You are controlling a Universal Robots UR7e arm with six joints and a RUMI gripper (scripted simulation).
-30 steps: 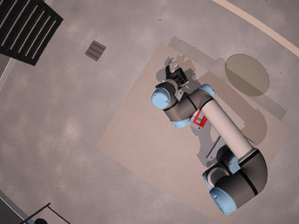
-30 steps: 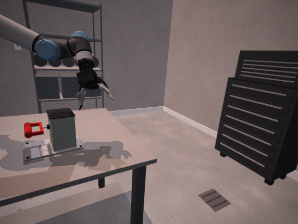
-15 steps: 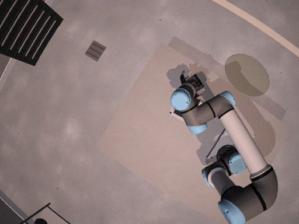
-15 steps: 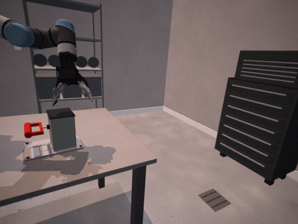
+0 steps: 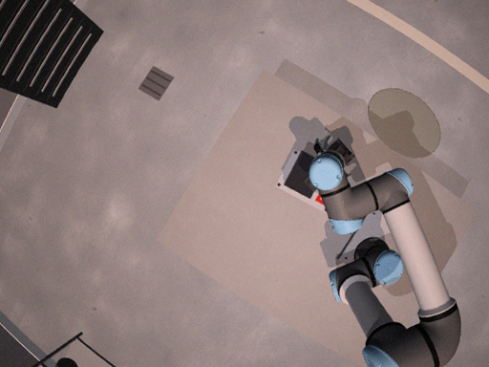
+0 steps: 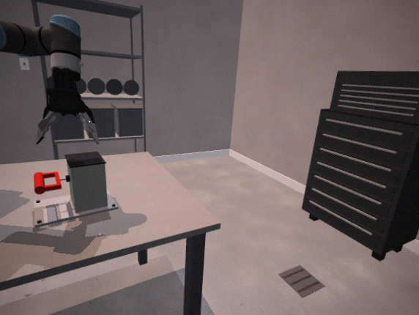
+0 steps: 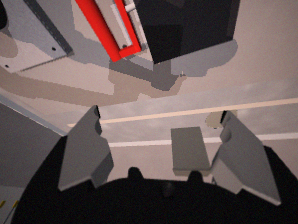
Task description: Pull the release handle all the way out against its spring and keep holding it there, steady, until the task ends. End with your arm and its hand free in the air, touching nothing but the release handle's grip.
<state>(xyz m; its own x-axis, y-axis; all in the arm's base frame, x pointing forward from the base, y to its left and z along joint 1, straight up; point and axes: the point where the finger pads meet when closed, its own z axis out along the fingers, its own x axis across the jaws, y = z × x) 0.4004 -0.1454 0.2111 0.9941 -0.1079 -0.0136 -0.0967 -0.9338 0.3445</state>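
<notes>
Hovering claw point(image 6: 67, 132), no legible writing

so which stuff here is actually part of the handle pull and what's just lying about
Part of the job:
- red release handle
- green housing box it slides from
- end effector, open, above the fixture

Just lying about:
- shelf rack
- black drawer cabinet
- floor vent

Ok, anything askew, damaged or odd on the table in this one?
Nothing stands out. The grey-green box with the black lid stands upright on its flat grey base plate, and the red rectangular release handle sticks out level from its side. The open black pincer hangs above, touching nothing.
</notes>
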